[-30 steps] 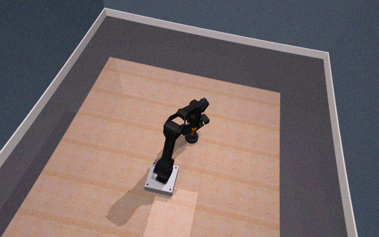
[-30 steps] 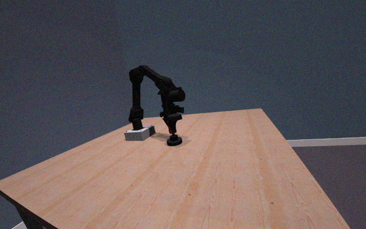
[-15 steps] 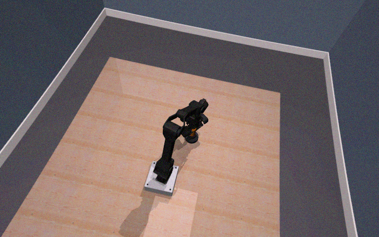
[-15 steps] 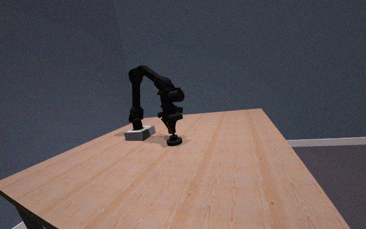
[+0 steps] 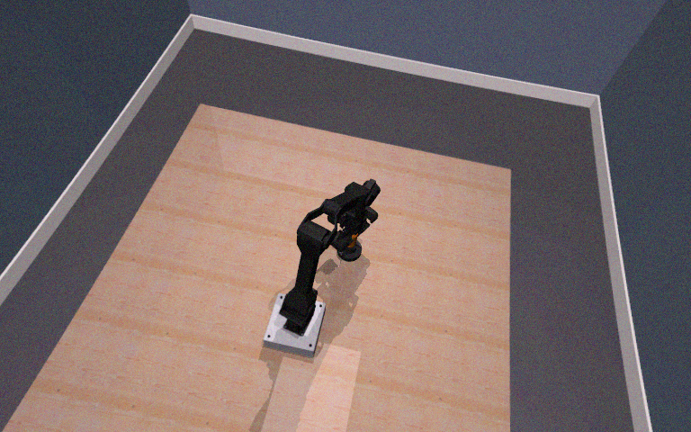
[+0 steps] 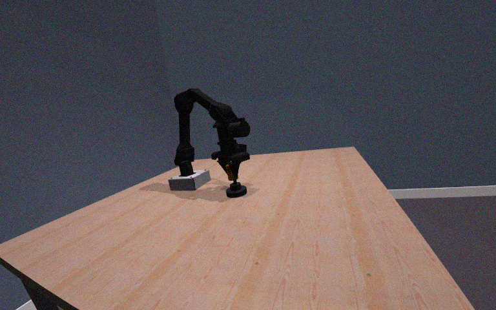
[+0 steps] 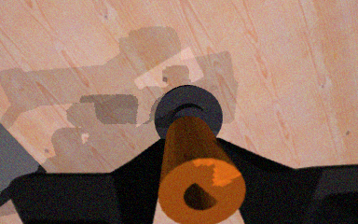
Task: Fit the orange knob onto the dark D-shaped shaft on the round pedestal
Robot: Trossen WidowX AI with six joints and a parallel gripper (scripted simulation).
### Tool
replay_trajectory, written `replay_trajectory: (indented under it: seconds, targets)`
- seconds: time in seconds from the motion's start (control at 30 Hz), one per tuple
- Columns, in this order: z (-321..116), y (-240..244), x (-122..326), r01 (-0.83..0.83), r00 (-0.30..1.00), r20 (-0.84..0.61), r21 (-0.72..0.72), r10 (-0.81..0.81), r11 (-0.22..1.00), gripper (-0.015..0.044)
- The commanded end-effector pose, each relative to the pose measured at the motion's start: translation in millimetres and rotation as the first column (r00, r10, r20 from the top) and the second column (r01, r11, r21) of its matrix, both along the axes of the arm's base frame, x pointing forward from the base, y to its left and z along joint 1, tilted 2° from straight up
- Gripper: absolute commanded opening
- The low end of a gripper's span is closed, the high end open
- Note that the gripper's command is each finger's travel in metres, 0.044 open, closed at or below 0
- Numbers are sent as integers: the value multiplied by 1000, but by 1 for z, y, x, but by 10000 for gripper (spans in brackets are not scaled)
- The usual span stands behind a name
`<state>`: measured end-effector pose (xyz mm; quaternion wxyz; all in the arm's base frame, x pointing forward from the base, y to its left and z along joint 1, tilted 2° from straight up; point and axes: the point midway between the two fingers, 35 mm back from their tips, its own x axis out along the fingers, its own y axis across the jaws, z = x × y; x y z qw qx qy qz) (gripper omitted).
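Note:
The orange knob is a long cylinder with a D-shaped hole in the end that faces the wrist camera. My gripper is shut on it, a dark finger on each side. The dark round pedestal stands on the table under the knob. In the exterior view the knob's lower end is a little above the pedestal's raised collar. The shaft is not clearly seen; whether the knob's lower end is around it or on its tip, I cannot tell.
The arm's pale base plate stands on the wooden table. The dark arm reaches from it over the pedestal. Shadows of the arm fall beside the pedestal.

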<state>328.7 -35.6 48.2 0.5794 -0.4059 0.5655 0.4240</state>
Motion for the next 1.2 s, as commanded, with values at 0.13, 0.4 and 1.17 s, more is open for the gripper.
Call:
replay_trajectory:
  seconds: [0.13, 0.4, 1.17]
  targets:
    - [1, -2, 8, -72, 997, 9, -5, 72, 997, 0]
    - [-4, -2, 8, -72, 997, 9, -5, 72, 997, 0]
    - [3, -1, 2, -238, 971, 13, -7, 238, 971, 0]
